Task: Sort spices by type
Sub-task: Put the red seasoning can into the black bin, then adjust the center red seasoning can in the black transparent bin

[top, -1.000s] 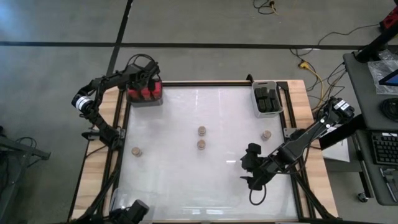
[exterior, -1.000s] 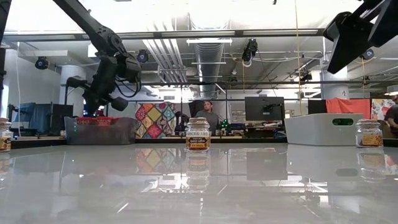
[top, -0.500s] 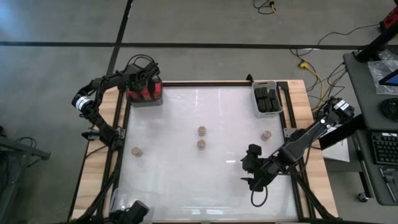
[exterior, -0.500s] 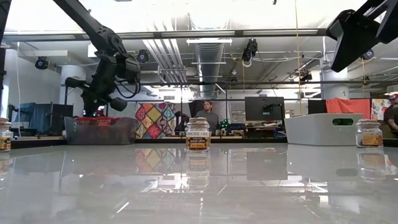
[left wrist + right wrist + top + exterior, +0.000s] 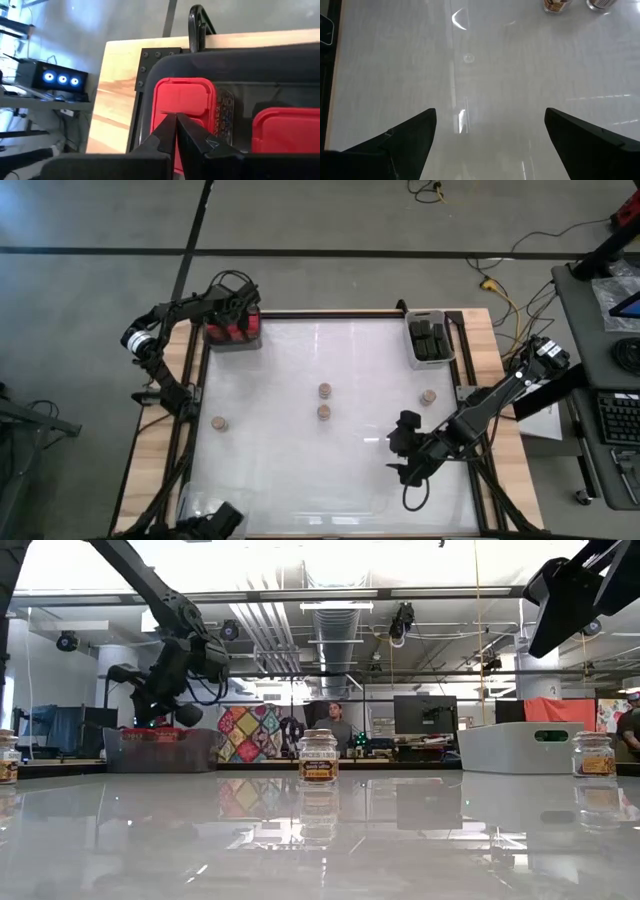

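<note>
1. Left gripper [image 5: 240, 308]: above the dark bin [image 5: 232, 343] at the bench's far left corner; jaws pinched narrow, tips together, holding nothing, over a red spice container [image 5: 184, 107].
2. Red spice containers: blocky, flat hinged red lids, speckled label on the side; a second one [image 5: 287, 131] lies beside the first, both inside the dark bin.
3. Black spice containers [image 5: 430, 340]: blocky, packed in the grey bin [image 5: 411, 343] at the far right corner.
4. Round jars, tan tops, clear glass, brown labels: two mid-bench [image 5: 324, 390] [image 5: 323, 412], one near the left edge [image 5: 219, 423], one toward the right [image 5: 428, 396].
5. Right gripper [image 5: 401, 461]: above the glossy white bench [image 5: 300, 470], near right; jaws spread wide, empty.
</note>
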You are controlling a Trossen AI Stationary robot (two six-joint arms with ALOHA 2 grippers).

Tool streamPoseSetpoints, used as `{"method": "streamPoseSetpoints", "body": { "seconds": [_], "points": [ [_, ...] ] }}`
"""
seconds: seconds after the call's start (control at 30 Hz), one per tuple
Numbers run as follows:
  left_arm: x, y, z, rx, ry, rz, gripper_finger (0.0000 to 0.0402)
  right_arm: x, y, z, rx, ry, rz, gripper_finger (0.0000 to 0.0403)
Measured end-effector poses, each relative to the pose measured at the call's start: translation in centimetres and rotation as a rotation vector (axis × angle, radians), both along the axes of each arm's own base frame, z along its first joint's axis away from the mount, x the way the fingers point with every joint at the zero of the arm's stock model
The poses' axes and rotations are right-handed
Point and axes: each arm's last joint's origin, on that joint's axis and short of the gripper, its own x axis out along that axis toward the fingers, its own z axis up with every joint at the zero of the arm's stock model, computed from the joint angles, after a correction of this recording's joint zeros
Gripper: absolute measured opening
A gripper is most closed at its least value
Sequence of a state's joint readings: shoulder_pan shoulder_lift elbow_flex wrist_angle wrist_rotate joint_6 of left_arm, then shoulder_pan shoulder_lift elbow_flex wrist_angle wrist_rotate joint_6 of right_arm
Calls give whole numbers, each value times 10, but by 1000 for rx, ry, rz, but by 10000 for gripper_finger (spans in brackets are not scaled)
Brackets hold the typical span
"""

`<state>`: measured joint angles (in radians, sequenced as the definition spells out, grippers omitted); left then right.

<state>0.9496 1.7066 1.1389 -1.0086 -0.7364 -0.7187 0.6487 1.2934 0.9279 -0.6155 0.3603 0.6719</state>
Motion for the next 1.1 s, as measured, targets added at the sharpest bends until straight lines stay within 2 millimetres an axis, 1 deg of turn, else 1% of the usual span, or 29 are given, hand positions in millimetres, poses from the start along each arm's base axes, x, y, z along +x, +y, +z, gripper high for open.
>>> {"method": "streamPoseSetpoints", "body": {
  "seconds": [0.7, 0.8, 0.97, 1.1],
  "points": [
    [-1, -13, 4, -95, -24, 12, 0, -3, 4, 0, -10, -4, 26, 364],
    [0, -12, 13, -111, -53, -8, 0, -3, 4, 0, -10, -4, 25, 364],
    [5, -10, 39, -83, -94, -73, 0, -3, 4, 0, -7, -5, 21, 364],
    [13, -13, 56, -45, -116, -137, 0, -3, 5, 0, -3, -8, 18, 364]
  ]
}}
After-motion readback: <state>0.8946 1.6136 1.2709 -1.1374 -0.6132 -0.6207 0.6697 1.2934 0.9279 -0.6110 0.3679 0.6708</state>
